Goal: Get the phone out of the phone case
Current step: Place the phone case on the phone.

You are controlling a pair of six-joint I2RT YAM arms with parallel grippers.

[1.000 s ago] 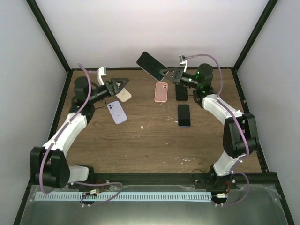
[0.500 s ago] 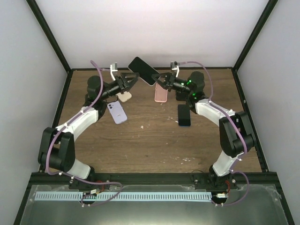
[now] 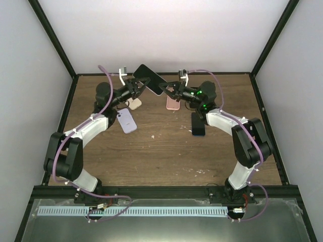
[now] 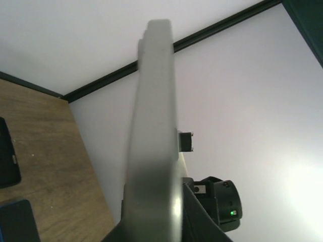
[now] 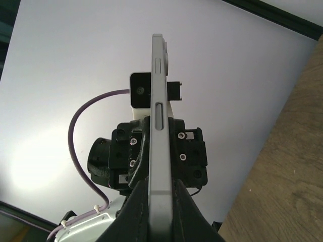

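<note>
Holding a dark phone (image 3: 150,78) aloft over the far part of the wooden table (image 3: 161,151), tilted, one end up toward the back wall. Clamped along its left side by the left gripper (image 3: 142,84) and at its lower right end by the right gripper (image 3: 164,89), both pinched tight against it. Shown face-on only from the top camera, together with what lies below: a lilac phone (image 3: 126,121) and a beige one (image 3: 134,104) under the left arm, a pink one (image 3: 173,102) just beneath the right gripper, a black one (image 3: 198,124) beside the right forearm. Shown edge-on from both wrists. From the right wrist: a sharp grey rim with side buttons (image 5: 159,118), own fingers (image 5: 135,212) pressed to either face, the opposing gripper biting the same rim beyond. From the left wrist: the same rim blurred, no buttons legible, a green light (image 4: 231,213) on the far arm behind it. Cannot tell phone from case in any view.
</note>
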